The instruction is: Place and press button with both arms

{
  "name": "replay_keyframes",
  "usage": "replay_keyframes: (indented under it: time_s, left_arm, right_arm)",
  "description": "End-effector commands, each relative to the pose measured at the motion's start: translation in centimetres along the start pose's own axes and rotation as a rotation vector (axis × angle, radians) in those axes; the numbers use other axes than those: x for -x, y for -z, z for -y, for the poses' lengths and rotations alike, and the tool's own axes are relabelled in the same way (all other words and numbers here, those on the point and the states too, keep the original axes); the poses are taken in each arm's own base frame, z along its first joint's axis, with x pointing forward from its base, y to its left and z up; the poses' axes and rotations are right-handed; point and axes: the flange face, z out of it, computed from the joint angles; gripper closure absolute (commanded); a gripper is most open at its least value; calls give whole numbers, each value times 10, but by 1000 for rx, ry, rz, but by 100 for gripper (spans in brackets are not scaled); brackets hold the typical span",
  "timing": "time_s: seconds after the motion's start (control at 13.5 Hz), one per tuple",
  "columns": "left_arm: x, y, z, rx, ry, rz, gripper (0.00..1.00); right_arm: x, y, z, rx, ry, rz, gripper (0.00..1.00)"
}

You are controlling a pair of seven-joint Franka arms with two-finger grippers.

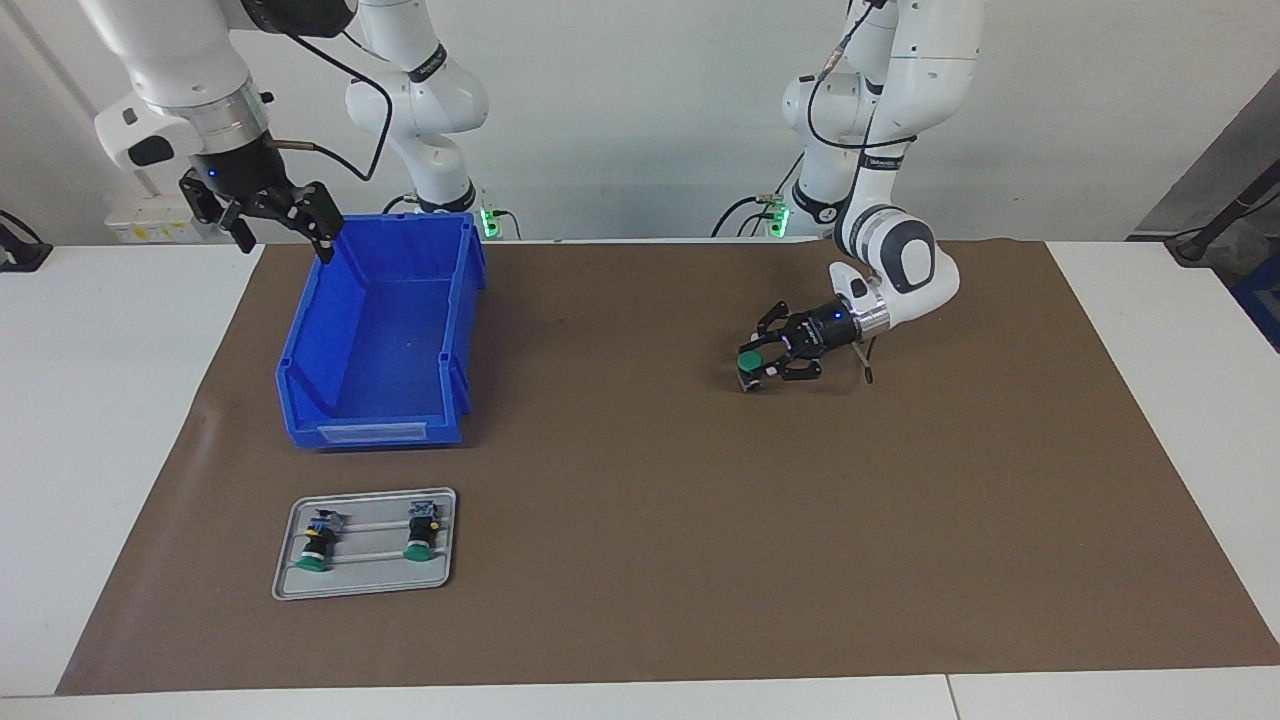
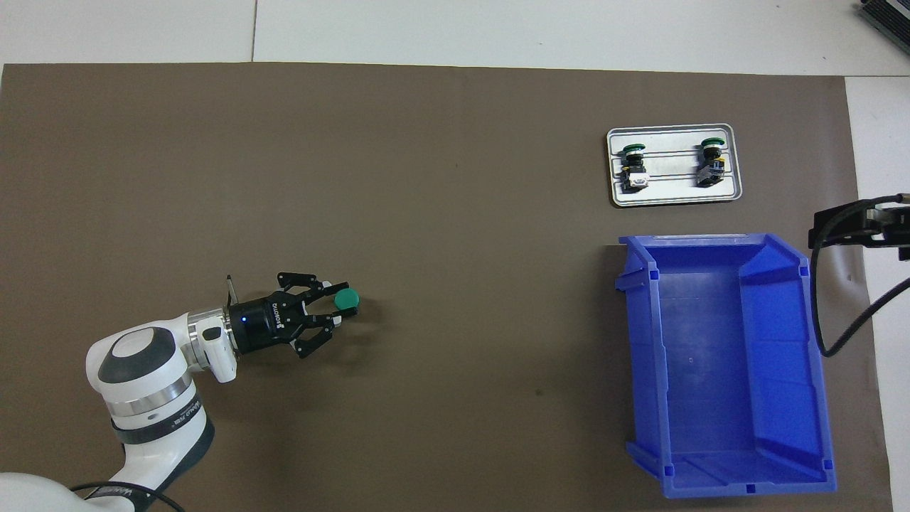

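My left gripper (image 1: 752, 372) reaches in low over the brown mat, at the left arm's end, and is shut on a button (image 1: 750, 359) with a green cap that stands upright at mat level. The overhead view shows the same gripper (image 2: 340, 307) with the green cap (image 2: 347, 299) at its fingertips. My right gripper (image 1: 280, 228) is open and empty, raised near the end of the blue bin (image 1: 300, 330) farthest from the robots. It shows at the edge of the overhead view (image 2: 828, 226).
A grey tray (image 1: 370, 582) lies farther from the robots than the bin and holds two more buttons (image 1: 318, 545) (image 1: 422, 535) on their sides. The tray (image 2: 672, 195) and the bin (image 2: 640, 355) also show in the overhead view. The bin is empty.
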Motion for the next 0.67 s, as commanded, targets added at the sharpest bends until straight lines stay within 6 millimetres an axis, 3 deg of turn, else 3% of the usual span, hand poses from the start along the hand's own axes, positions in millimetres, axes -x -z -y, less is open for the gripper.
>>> replay_keyframes:
  time_s: [0.0, 0.44, 0.59]
  left_arm:
    - [1, 6, 0, -13, 10, -31, 32]
    - [0, 28, 12, -22, 54, -26, 30]
    - [0, 47, 20, 19, 68, 35, 30]
  right_arm:
    - [3, 4, -2, -13, 12, 12, 0]
    - [3, 4, -2, -13, 12, 12, 0]
    - [3, 4, -1, -13, 12, 10, 0]
